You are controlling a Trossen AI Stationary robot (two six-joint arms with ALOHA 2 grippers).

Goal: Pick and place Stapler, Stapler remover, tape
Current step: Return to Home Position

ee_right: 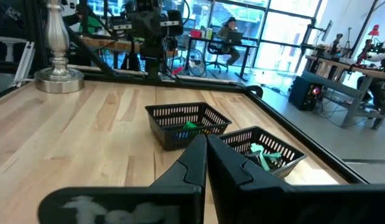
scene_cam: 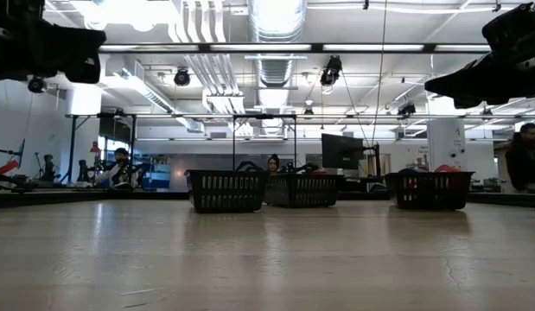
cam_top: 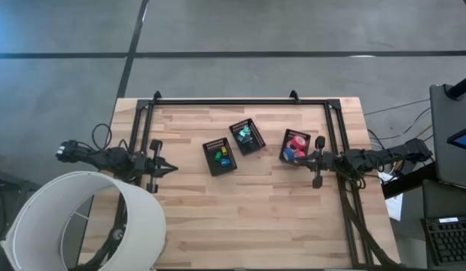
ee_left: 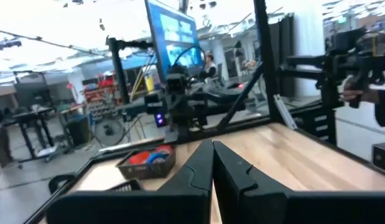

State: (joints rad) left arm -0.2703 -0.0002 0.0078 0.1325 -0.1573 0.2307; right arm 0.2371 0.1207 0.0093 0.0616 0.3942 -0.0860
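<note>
Three black mesh bins stand in a row on the wooden table. The right bin [cam_top: 296,145] holds red, pink and blue tape rolls [ee_left: 148,155]. The middle bin [cam_top: 247,136] holds pale green claw-shaped pieces [ee_right: 262,154], which look like stapler removers. The left bin [cam_top: 218,156] holds small green, blue and yellow pieces; whether these are the stapler I cannot tell. My left gripper [cam_top: 172,167] hovers shut at the table's left, pointing toward the bins. My right gripper [cam_top: 300,159] hovers shut at the right bin's near right corner, level, touching nothing.
A large white lampshade [cam_top: 82,222] stands at the near left corner, with its silver base [ee_right: 58,78] on the table. A black frame [cam_top: 240,102] runs along the far edge and both sides. Bare wood lies in front of the bins. People sit in the room behind.
</note>
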